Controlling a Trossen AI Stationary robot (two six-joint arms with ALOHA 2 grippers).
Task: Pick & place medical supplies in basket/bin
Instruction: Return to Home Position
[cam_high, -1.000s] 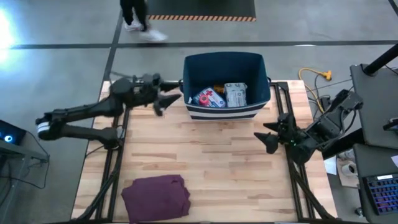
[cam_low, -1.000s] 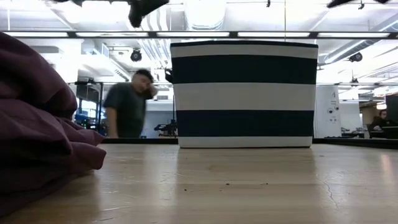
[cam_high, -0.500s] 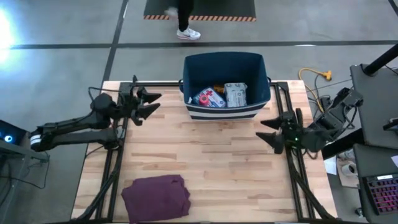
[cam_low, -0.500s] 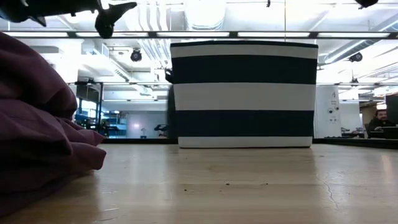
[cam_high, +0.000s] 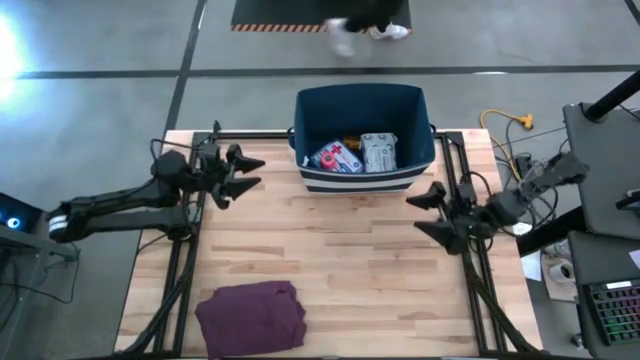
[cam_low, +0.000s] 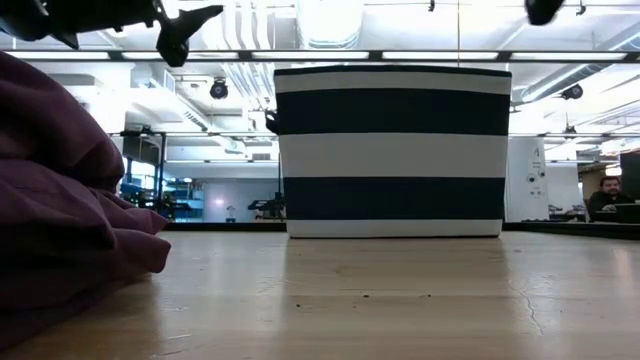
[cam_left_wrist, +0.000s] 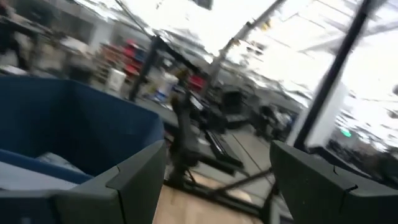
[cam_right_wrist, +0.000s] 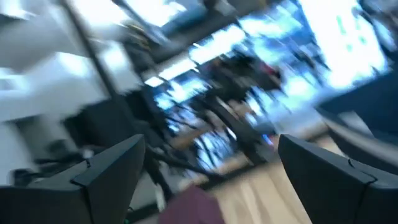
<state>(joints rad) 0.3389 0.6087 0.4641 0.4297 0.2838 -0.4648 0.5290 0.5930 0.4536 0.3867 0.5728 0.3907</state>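
The navy-blue bin (cam_high: 362, 105) with white stripes stands on its base at the table's far middle; it also shows in the low view (cam_low: 392, 150). Inside lie the blue first-aid pouch with a red cross (cam_high: 336, 157) and the grey-white printed packet (cam_high: 379, 152). My left gripper (cam_high: 249, 172) is open and empty, raised above the table's far left, to the left of the bin. My right gripper (cam_high: 428, 211) is open and empty over the table's right side, near the bin's right front corner.
A folded maroon cloth (cam_high: 250, 317) lies at the table's near left and fills the low view's left side (cam_low: 60, 200). Black frame rails (cam_high: 190, 250) run along both table sides. Bare wood lies between the cloth and the bin. A person walks on the floor beyond the table (cam_high: 370, 25).
My left gripper has drawn back from the bin toward the table's left edge and stays open. My right gripper has stayed over nearly the same place and has turned sharply, staying open. The person behind the table has walked to the right.
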